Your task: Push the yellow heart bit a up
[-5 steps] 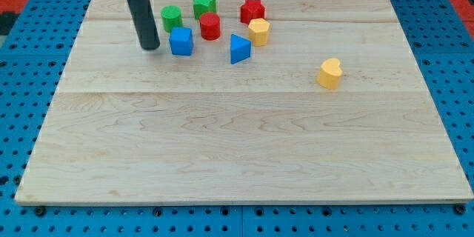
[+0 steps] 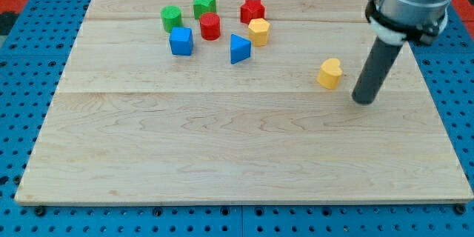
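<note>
The yellow heart [image 2: 330, 73] lies on the right half of the wooden board [image 2: 237, 148], apart from the other blocks. My tip [image 2: 364, 101] rests on the board just to the right of the heart and slightly lower in the view, with a small gap between them. The dark rod rises from the tip toward the view's top right.
A cluster sits at the top middle: green cylinder [image 2: 171, 18], green star [image 2: 204, 4], red cylinder [image 2: 210, 26], red star [image 2: 252, 9], yellow hexagon [image 2: 258, 31], blue cube [image 2: 181, 41], blue triangle [image 2: 238, 48]. Blue pegboard surrounds the board.
My tip has moved from left of the blue cube, at the view's upper left, across to the right of the yellow heart. No block has moved.
</note>
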